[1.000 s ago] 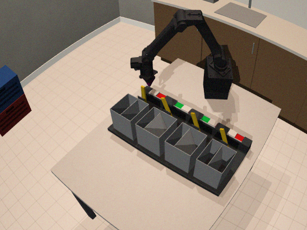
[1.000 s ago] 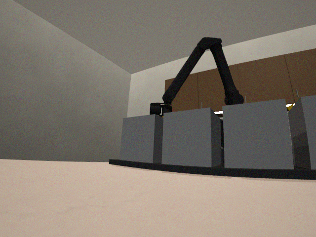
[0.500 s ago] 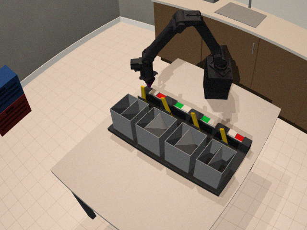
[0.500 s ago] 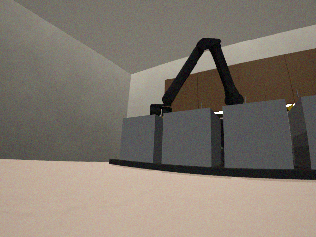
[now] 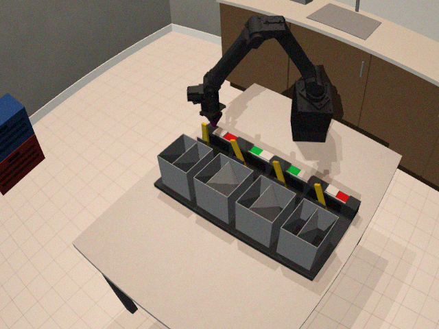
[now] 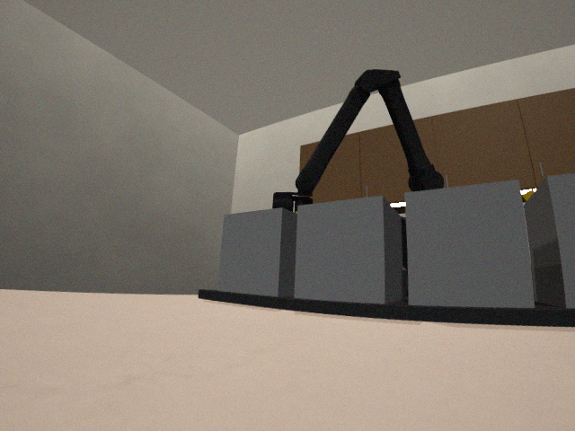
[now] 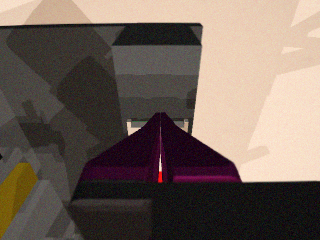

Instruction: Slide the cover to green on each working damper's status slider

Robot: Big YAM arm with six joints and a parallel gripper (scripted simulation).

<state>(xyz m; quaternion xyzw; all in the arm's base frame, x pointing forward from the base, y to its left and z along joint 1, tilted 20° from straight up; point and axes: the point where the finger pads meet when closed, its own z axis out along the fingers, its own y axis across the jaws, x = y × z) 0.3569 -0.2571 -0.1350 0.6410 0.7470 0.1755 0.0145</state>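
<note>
Four grey open-topped dampers stand in a row on a black base [image 5: 247, 219], each with a yellow lever behind it. The far-left damper [image 5: 184, 164] has its slider [image 5: 226, 136] showing red, with the white cover at its left end. The two middle sliders show green [image 5: 256, 150] [image 5: 293, 170]. The far-right slider [image 5: 341, 195] shows red. My gripper [image 5: 213, 123] is shut and empty, pointing down at the left end of the far-left slider, beside its lever [image 5: 205, 133]. In the wrist view the purple fingertips [image 7: 160, 145] sit over the white cover, with red showing in the slit between them.
The arm's black base block [image 5: 311, 113] stands on the table behind the sliders. A brown counter with a sink [image 5: 343, 19] runs along the back. A blue and red cabinet [image 5: 16, 141] stands on the floor at the left.
</note>
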